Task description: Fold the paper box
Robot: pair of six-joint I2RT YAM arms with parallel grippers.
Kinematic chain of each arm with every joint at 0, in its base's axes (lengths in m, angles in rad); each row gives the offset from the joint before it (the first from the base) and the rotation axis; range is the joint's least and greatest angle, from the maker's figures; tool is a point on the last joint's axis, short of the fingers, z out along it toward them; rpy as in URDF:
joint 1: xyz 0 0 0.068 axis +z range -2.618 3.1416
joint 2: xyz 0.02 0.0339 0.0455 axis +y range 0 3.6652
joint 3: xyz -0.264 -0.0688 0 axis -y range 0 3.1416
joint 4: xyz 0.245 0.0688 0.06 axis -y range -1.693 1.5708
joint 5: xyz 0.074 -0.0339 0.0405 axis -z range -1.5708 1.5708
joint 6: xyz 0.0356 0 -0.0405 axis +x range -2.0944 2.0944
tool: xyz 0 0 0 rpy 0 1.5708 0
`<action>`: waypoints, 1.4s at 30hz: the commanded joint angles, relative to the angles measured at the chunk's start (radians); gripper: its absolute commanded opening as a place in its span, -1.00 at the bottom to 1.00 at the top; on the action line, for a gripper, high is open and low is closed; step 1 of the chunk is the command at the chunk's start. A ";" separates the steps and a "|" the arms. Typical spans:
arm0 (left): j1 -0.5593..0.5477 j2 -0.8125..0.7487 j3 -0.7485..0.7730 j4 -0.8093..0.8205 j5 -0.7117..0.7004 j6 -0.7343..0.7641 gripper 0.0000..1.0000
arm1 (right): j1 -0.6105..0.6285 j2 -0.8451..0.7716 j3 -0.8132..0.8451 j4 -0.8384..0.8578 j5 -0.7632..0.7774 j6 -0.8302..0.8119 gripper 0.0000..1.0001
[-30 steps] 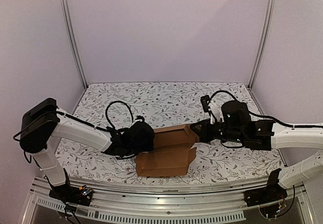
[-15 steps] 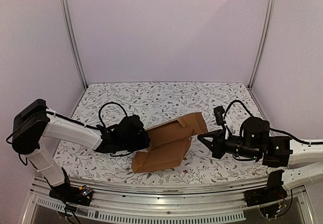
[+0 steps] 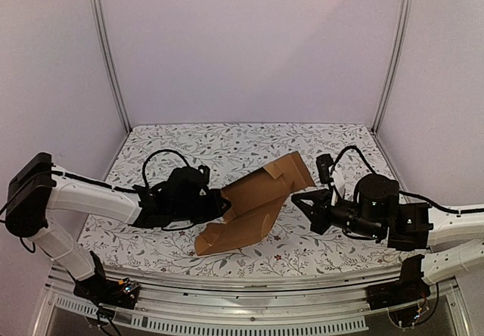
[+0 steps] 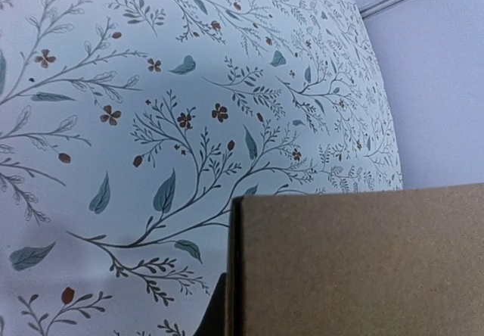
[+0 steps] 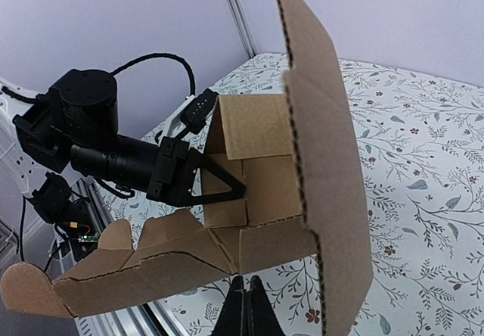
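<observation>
Two dark fingers of the left gripper [image 5: 231, 190] are clenched on the paper box [image 5: 265, 192], pinching an inner panel beside a fold. In the left wrist view a flat face of the brown cardboard fills the lower right, with a sliver of dark finger [image 4: 215, 317] at its near edge.

The right gripper [image 5: 242, 306] has its fingers pressed together with nothing between them. Their tips point at the lower edge of the cardboard. Whether they touch it cannot be told.

From above, the box is a half-opened sheet with loose flaps, held slanted between the two grippers. Its lower left end sits down near the front edge of the table [image 3: 227, 143], and its upper right end rises toward the middle.

The left arm [image 3: 91, 196] reaches in from the left and the right arm [image 3: 454, 219] from the right, both white with black wrists. The table is covered in a pale floral print.
</observation>
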 commanded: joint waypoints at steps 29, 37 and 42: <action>0.020 -0.074 -0.014 0.144 0.137 0.117 -1.00 | 0.019 0.218 0.080 0.048 0.050 0.002 -1.00; 0.026 -0.089 0.004 0.154 0.138 0.195 -1.00 | 0.026 0.140 0.055 -0.007 0.074 0.005 -1.00; 0.029 -0.090 0.008 0.117 0.072 0.233 -1.00 | 0.028 0.043 0.066 -0.088 0.094 -0.015 -1.00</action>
